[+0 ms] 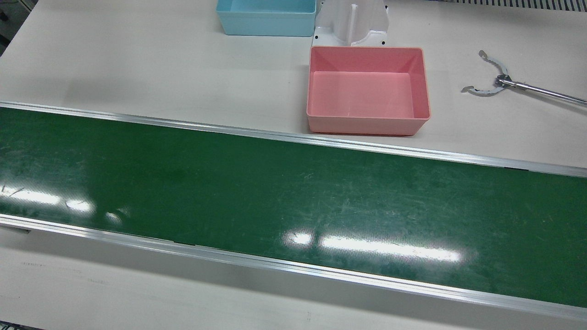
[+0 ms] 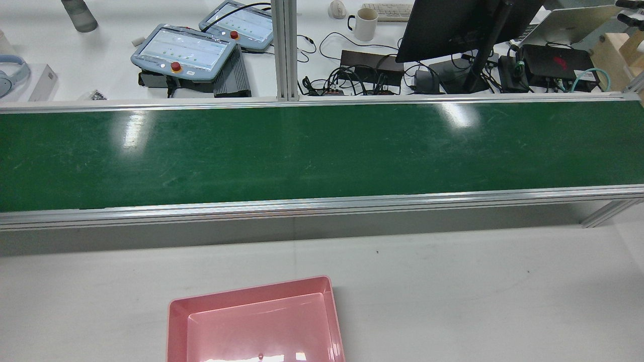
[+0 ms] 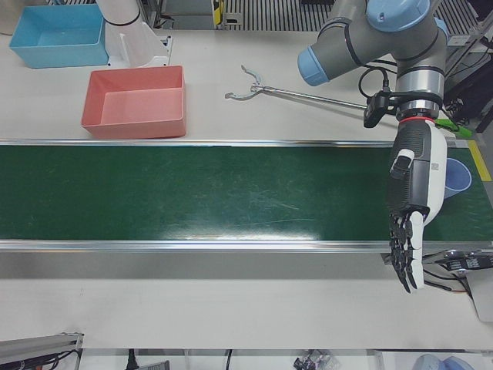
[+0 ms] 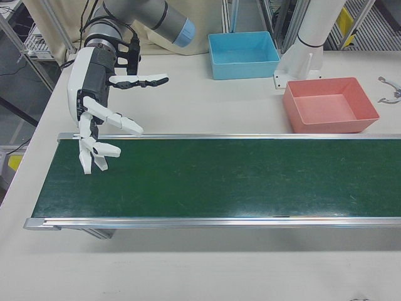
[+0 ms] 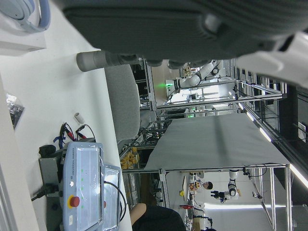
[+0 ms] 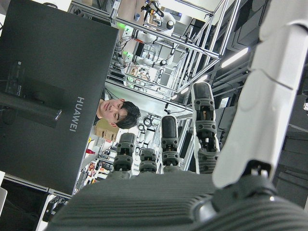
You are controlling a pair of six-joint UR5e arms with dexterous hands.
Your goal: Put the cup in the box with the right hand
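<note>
Cup (image 3: pixel 457 178): pale blue, seemingly thin plastic, seen only in the left-front view. It sits at the conveyor belt (image 3: pixel 200 193)'s end on the robot's left side, partly hidden behind the left hand (image 3: pixel 412 204). Cannot tell whether it stands upright or lies tilted.

Right hand (image 4: pixel 99 122): released, fingers spread, holding nothing. It hangs over the opposite end of the belt, near the edge facing the robot, well apart from the cup.

Left hand: fingers straight, pointing down, nothing in it.

Pink box (image 1: pixel 367 126) is empty, on the table just beside the belt's robot-side edge. Blue box (image 1: pixel 266 26) sits further back, by a pedestal. A metal reacher tool (image 1: pixel 493 82) lies on the table beyond the pink box.

Handling, judged: light, smooth, easily tipped or squashed. Wrap the side wall around mid-height with gentle closure, fingers opposed, avoiding the rim.
</note>
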